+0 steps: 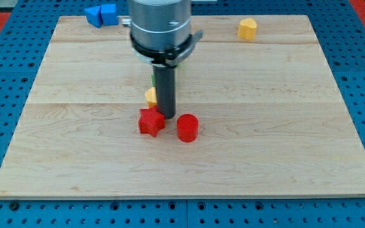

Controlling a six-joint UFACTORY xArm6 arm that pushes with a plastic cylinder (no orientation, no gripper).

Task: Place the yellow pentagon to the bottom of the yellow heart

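Wooden table [265, 145] lies before us. Our rod ends in my tip [168, 116], no hand, holding nothing, beside the red star [151, 121]. Left of my tip, a partly hidden yellow block [150, 96]; right, a red cylinder [187, 127]. Far upper right: yellow heart [248, 28]. Upper left: blue blocks [102, 14].

Pretty tight in the middle of the table [284, 145]: my tip [168, 116] sits wedged between the red star [151, 121] and red cylinder [187, 127], with a yellow block [150, 96] just beside the rod at the view's left, mostly hidden. The 2 blue blocks [101, 14] hug the top edge, and the yellow heart [248, 28] sits top right. The bare wood below the heart is wide open, same with the whole bottom strip.
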